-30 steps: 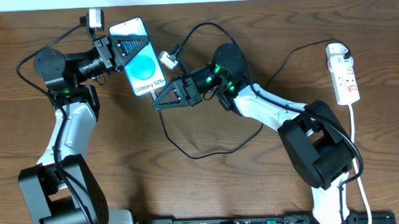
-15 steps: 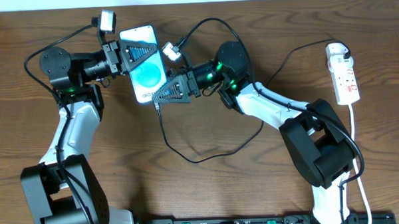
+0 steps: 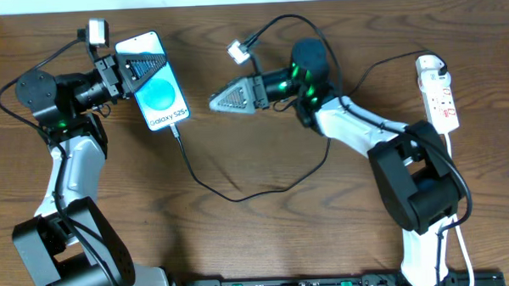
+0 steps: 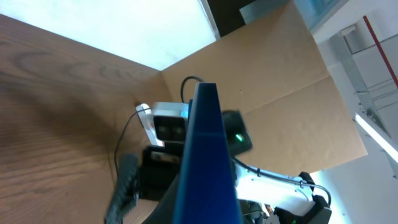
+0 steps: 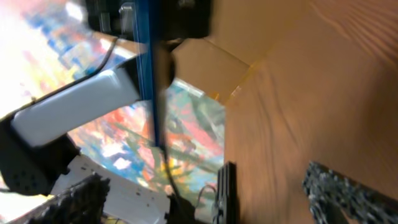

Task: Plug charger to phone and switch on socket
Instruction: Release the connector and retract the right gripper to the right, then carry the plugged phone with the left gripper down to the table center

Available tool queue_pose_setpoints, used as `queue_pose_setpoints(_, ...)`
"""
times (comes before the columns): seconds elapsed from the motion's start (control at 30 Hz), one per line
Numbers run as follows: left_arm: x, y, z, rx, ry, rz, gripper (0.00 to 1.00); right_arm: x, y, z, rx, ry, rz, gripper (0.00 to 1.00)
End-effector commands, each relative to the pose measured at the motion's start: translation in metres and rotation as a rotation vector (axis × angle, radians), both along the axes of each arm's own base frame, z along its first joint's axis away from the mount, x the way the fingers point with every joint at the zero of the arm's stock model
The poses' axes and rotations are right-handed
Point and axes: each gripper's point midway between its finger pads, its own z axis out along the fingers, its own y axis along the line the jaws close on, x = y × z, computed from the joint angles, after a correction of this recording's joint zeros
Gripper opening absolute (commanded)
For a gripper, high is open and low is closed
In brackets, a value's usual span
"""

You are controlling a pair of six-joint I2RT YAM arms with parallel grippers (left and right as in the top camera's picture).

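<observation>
In the overhead view, the phone (image 3: 160,100) is seen lifted at about 10 o'clock of the table (image 3: 266,244), with its blue screen turned up and its top end pinched by the left gripper (image 3: 141,66), whose fingers are pressed onto it. The tip of the charger (image 3: 239,197) is met by the phone's lower edge. From there the thin black cable is laid in a loop toward 6 o'clock, then carried up to 2 o'clock, where its white plug is seated in the far end of the socket (image 3: 440,98). The right gripper (image 3: 227,99) is held above the wood near 12 o'clock, well apart from the phone and pointing toward 9 o'clock; nothing is gripped in it. In the left wrist view, the phone (image 4: 205,155) is shown edge-on as a blue slab rising from 6 o'clock. In the right wrist view, the two fingers (image 5: 81,196) of the right gripper (image 5: 208,180) are spread wide at 7 and 5 o'clock, and the phone (image 5: 149,81) is seen blurred at 11 o'clock.
</observation>
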Motion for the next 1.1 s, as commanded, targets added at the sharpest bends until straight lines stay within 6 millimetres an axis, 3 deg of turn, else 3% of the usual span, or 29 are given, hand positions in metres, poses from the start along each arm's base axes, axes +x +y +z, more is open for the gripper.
queue_pose_setpoints(0.0,-0.002,0.001,0.008,0.015,-0.032,-0.002,0.07,0.021,-0.016,-0.019,-0.052,0.014,-0.065,0.95)
queue_pose_setpoints(0.17,-0.002,0.001,0.008,0.015,-0.033,-0.002,0.08,0.043,-0.038,-0.074,-0.238,0.179,-0.209,0.94)
queue_pose_setpoints(0.33,-0.002,0.001,0.008,0.015,-0.033,-0.002,0.07,0.052,-0.062,-0.113,-0.396,0.241,-0.317,0.91)
queue_pose_setpoints(0.53,-0.002,0.001,0.008,0.015,-0.034,-0.003,0.07,0.065,-0.102,-0.136,-0.619,0.285,-0.518,0.81)
queue_pose_setpoints(0.63,-0.002,0.0,0.008,0.017,-0.038,-0.004,0.08,0.07,-0.128,-0.132,-0.732,0.256,-0.635,0.8)
queue_pose_setpoints(0.67,-0.002,-0.001,0.007,0.019,-0.042,-0.006,0.08,0.072,-0.142,-0.126,-0.791,0.229,-0.704,0.8)
queue_pose_setpoints(0.87,-0.005,-0.016,0.001,0.031,-0.073,-0.042,0.07,0.073,-0.182,-0.088,-0.909,0.132,-0.902,0.8)
queue_pose_setpoints(1.07,-0.016,-0.046,-0.027,0.046,-0.112,-0.108,0.08,0.068,-0.213,-0.043,-0.946,0.04,-1.064,0.81)
